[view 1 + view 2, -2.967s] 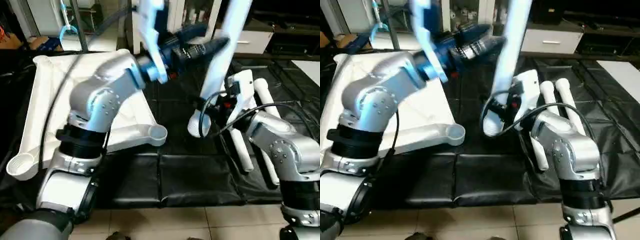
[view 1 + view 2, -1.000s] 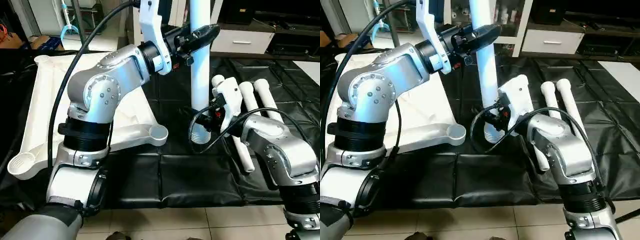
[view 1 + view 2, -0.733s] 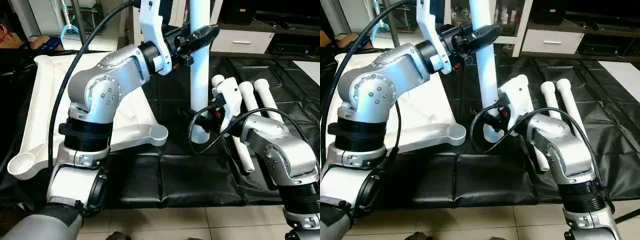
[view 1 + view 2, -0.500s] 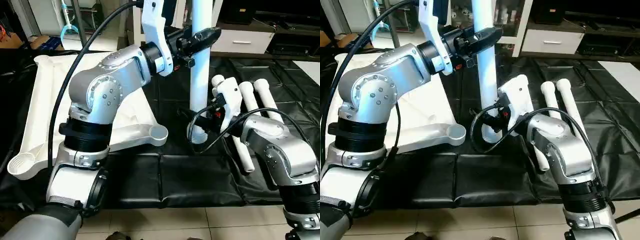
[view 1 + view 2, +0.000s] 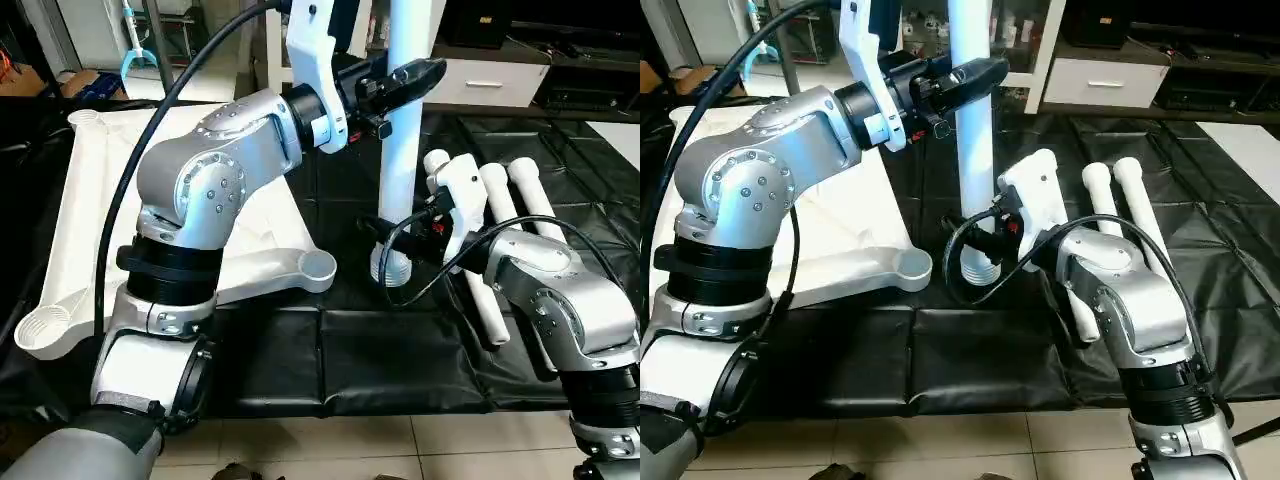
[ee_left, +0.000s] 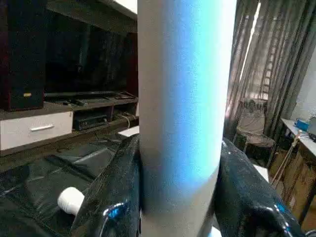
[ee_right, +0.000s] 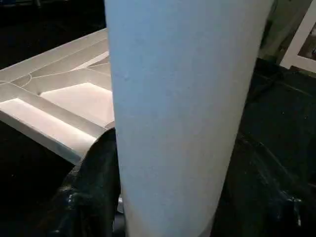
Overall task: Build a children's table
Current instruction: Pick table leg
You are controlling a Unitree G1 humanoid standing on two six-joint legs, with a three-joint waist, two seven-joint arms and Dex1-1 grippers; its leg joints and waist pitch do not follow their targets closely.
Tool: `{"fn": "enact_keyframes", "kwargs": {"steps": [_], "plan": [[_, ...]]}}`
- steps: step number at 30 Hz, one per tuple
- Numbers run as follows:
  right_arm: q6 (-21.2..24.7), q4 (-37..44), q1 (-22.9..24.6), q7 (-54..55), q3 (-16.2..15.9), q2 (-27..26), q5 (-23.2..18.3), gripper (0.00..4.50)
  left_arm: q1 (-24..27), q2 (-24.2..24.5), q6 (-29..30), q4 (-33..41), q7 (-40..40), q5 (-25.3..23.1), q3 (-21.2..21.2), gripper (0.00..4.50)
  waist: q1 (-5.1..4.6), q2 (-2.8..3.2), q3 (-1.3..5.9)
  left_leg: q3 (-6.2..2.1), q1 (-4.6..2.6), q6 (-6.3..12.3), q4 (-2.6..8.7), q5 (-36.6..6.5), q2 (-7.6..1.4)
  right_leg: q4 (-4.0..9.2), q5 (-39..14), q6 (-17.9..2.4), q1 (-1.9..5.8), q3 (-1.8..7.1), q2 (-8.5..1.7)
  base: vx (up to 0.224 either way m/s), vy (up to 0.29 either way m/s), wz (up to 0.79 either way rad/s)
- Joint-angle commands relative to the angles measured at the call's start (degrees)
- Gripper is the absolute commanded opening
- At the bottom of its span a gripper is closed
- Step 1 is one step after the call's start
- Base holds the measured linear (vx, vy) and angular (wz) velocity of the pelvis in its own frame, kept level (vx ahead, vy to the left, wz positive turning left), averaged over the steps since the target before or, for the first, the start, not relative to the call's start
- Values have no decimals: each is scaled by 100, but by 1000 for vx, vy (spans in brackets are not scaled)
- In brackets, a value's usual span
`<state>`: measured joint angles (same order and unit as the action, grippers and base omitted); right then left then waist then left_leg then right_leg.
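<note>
Since a second ago, leg [image 5: 403, 130] shifts slightly toward tabletop [image 5: 95, 200], upright on black mat [image 5: 400, 350]. Left gripper [image 5: 405, 78] pinches it high, right gripper [image 5: 985, 235] is loose around it low down. Judged light, stiff, slick; a two-point hold suits.

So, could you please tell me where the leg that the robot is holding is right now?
The leg stands upright over the black mat, just right of the tabletop's near corner socket, gripped by the left pincer, the right one loosely around it.
</note>
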<state>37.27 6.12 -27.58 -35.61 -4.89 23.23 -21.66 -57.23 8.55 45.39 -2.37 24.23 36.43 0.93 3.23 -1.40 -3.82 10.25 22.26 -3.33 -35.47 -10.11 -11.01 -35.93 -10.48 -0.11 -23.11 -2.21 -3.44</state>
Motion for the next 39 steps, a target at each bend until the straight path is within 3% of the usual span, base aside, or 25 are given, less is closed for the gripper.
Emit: {"fn": "enact_keyframes", "kwargs": {"steps": [1,2,4,11,18,19,20,26,28,29,31,32,34,39], "plan": [[-16,9,-98,-42,108,63,23,303,-88,-6,64,152,37,76,6,166,-14,-52,415,-40,-112,-111,396,-1013,-151,479,-1408,-946,270,216,-346,0,0,0],[-19,15,-86,-62,95,65,7,267,-82,-1,85,184,89,61,20,166,-12,-51,418,-40,-114,-109,396,-1005,-151,479,-1421,-935,270,216,-348,0,0,0],[-23,18,-79,-74,89,62,-3,267,-74,5,98,208,113,54,32,166,-9,-55,419,-41,-108,-94,395,-958,-153,473,-1373,-946,272,218,-349,0,0,0],[-30,35,-58,-151,68,86,-38,195,-34,-1,120,255,159,35,70,166,-11,-63,415,-42,-113,-89,398,-981,-158,476,-1406,-940,267,215,-350,0,0,0],[-45,48,-46,-161,45,78,-25,184,-6,75,99,293,214,-150,212,164,-10,-59,416,-41,-115,-88,398,-964,-159,472,-1373,-956,267,215,-354,0,0,0],[-48,46,-47,-164,48,74,-22,184,-13,68,191,246,141,-163,198,220,-12,-60,413,-42,-110,-87,401,-967,-161,471,-1375,-950,268,216,-352,0,0,0],[-51,41,-50,-164,52,69,-20,184,-7,117,208,236,145,-220,238,234,-10,-58,416,-41,-110,-86,398,-959,-160,471,-1363,-951,271,216,-353,0,0,0],[-53,8,-67,-134,134,29,-41,183,-5,154,203,117,140,-248,168,273,-14,-55,413,-43,-114,-110,402,-978,-157,477,-1402,-939,264,214,-350,0,0,0],[-39,-43,-93,-57,245,-42,-94,183,-13,186,201,102,140,-246,121,286,-16,-39,418,-44,-116,-120,401,-990,-156,473,-1372,-944,263,216,-351,0,0,0],[-24,-180,-158,116,464,-194,-206,183,-9,192,232,115,91,-233,58,299,-16,-18,420,-48,-120,-132,403,-986,-156,466,-1338,-960,262,214,-347,0,0,0],[-22,-464,-287,348,811,-424,-414,183,19,273,338,199,210,-169,63,311,-36,-31,426,-39,-120,-136,398,-1011,-145,464,-1321,-1013,251,214,-348,0,0,0],[-22,-488,-297,364,838,-441,-432,183,23,283,348,208,229,-162,67,318,-39,-27,426,-42,-118,-140,402,-1023,-139,461,-1355,-1016,253,210,-350,0,0,0],[-22,-918,-452,378,1261,-629,-837,183,109,355,481,377,257,-28,-15,336,-42,11,424,-41,-133,-175,399,-1044,-143,461,-1338,-1021,243,210,-341,0,0,0],[205,-1664,-719,-193,1851,-536,-1609,182,428,501,489,702,434,575,-706,339,-53,51,457,-32,-113,-122,380,-905,-130,409,-740,-1264,303,196,-317,0,0,0]]}}
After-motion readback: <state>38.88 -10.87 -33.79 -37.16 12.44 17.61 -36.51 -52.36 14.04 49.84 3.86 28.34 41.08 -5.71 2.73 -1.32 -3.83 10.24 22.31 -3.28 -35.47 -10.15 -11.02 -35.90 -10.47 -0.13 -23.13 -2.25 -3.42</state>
